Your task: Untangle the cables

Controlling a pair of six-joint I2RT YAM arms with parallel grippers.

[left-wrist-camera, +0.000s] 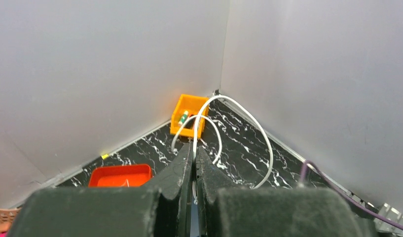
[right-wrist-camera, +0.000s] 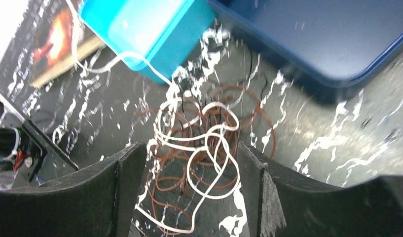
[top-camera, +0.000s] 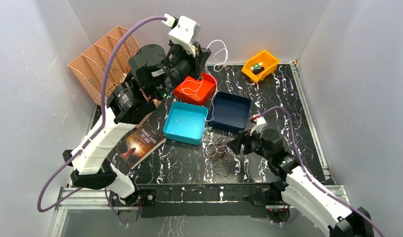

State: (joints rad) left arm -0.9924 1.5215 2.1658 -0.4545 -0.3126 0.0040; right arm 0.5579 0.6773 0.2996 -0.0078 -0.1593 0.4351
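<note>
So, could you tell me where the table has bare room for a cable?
Bare: between the navy tray, the orange bin and the right edge of the table; also the near strip between the book and the cable tangle. Crowded: around the teal tray.

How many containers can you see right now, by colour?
Red tray: 1
Light blue tray: 1
Dark blue tray: 1
Orange bin: 1
Peach basket: 1
Total: 5
</note>
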